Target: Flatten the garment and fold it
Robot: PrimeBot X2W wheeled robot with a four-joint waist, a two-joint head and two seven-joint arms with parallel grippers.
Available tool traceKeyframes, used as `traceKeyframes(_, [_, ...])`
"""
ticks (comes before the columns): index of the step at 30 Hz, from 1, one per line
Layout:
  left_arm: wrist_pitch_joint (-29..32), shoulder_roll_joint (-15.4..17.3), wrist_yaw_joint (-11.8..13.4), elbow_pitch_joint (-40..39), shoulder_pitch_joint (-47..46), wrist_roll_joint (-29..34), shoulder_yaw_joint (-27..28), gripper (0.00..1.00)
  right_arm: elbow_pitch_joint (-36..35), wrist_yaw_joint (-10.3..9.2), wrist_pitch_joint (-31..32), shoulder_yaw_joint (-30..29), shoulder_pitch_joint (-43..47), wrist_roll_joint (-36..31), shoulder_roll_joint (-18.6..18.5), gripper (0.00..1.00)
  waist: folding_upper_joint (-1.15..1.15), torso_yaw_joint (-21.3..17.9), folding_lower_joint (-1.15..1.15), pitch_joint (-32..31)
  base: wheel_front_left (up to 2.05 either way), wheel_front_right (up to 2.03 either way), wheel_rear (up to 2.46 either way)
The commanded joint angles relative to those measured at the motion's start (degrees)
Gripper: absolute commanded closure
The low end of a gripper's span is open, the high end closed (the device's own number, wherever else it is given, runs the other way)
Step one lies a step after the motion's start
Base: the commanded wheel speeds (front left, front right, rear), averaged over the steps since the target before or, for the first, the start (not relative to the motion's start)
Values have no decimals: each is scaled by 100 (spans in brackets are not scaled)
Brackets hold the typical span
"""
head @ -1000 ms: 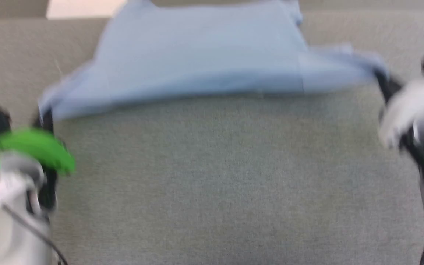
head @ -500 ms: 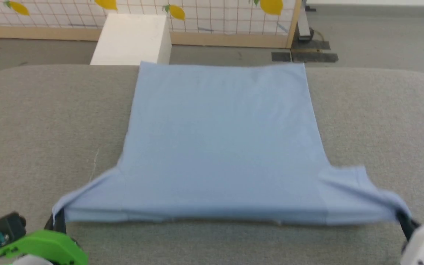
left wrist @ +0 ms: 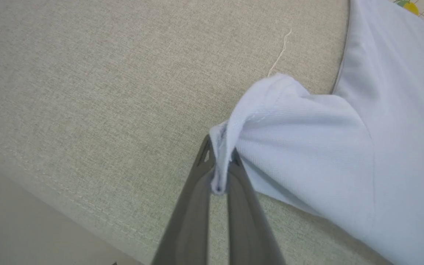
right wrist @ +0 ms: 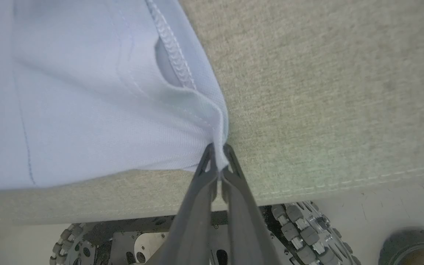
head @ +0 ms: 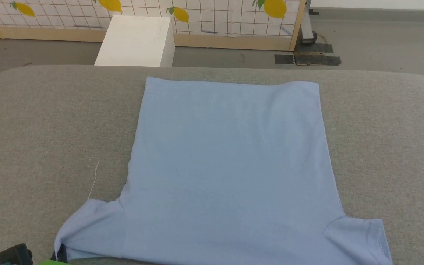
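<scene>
The light blue shirt [head: 230, 165] lies spread flat on the grey worktop [head: 42, 121], plain side up, hem toward the far edge, both short sleeves nearest.

The shirt [head: 230, 165] has been drawn toward the robot. Its far hem reached the far edge of the table [head: 381, 129] half a second ago and now lies short of it. The sleeves, then stretched into taut points by the left gripper [left wrist: 219, 162] and right gripper [right wrist: 217, 156], lie slacker and flatter.
</scene>
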Motion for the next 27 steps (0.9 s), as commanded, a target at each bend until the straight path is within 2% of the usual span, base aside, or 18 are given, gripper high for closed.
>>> traceKeyframes(1, [-52,-3,46,58,44,68,15,100,142,-12,-133,69,-21,32,-31,100,34,-3,1,15,0,0,0])
traceKeyframes(4, [-91,-36,-6,136,-14,43,-46,100,399,-12,-392,214,-128,73,-31,100,34,17,1,21,0,0,0])
traceKeyframes(5, [-115,-47,-31,152,-36,30,-63,100,460,-12,-497,239,-162,73,-31,85,34,29,1,22,0,0,0])
traceKeyframes(6, [-132,-59,-56,164,-51,13,-82,100,509,-12,-575,258,-190,78,-31,39,34,42,1,22,0,0,0])
traceKeyframes(7, [-141,-62,-81,168,-58,9,-105,100,510,-12,-646,273,-211,61,-31,0,34,52,1,23,0,0,0])
traceKeyframes(14, [-184,-87,-209,69,-84,24,-299,100,-41,-12,-1325,331,-379,-90,-31,0,34,180,1,35,0,0,0])
traceKeyframes(18, [-196,-104,-255,0,-145,92,-456,100,-443,-12,-1985,327,-599,-296,-31,0,34,332,1,51,0,0,0])
traceKeyframes(23, [-223,-150,-314,-122,-269,173,-667,100,-693,-12,-2944,323,-1257,-710,-44,0,34,600,1,146,0,0,0])
traceKeyframes(27, [-244,-183,-364,-253,-393,227,-820,100,-469,-12,-3389,346,-2023,-893,-226,0,34,851,1,319,0,0,0])
